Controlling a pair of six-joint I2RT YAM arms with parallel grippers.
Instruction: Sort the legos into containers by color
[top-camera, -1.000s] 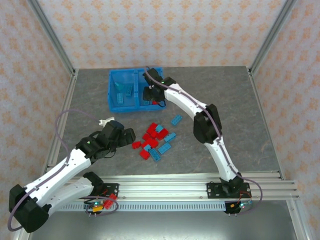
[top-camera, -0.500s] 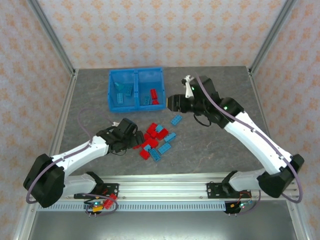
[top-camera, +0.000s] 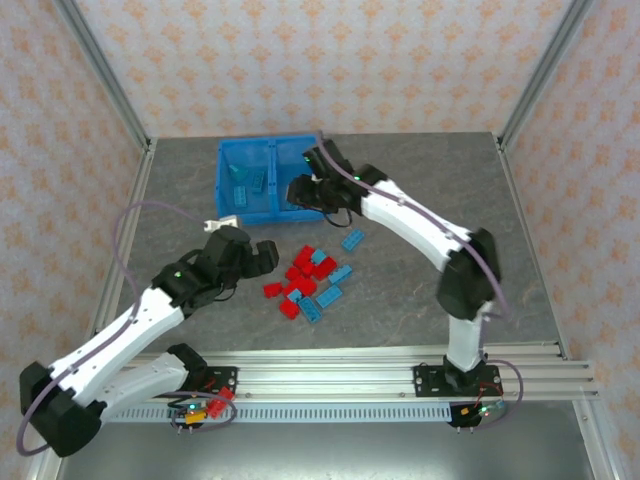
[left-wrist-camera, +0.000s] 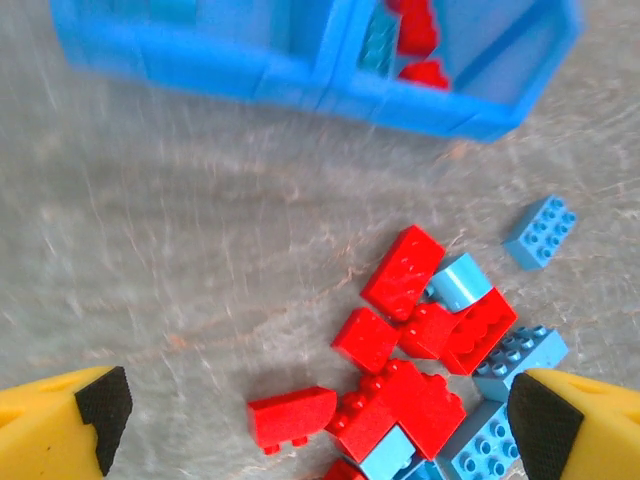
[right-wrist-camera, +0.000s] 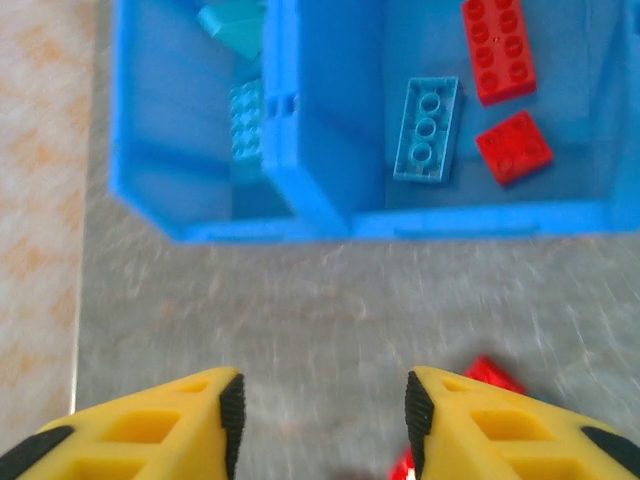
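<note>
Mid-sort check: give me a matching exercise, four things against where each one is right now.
1. left claw
2. right claw
3. light-blue plastic brick showing three round holes
4. lone light-blue studded plastic brick

A. on the grey table, right of the pile
B. inside the bright-blue plastic bin's right compartment
C. open, facing the loose pile of red and light-blue bricks
D. open, before the bin's near wall

Pairs: 1-C, 2-D, 3-B, 4-A

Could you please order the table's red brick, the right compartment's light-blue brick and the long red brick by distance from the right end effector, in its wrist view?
1. Red brick on the table: beside the right end effector.
2. Light-blue brick: right compartment, front.
3. Long red brick: far back.
</note>
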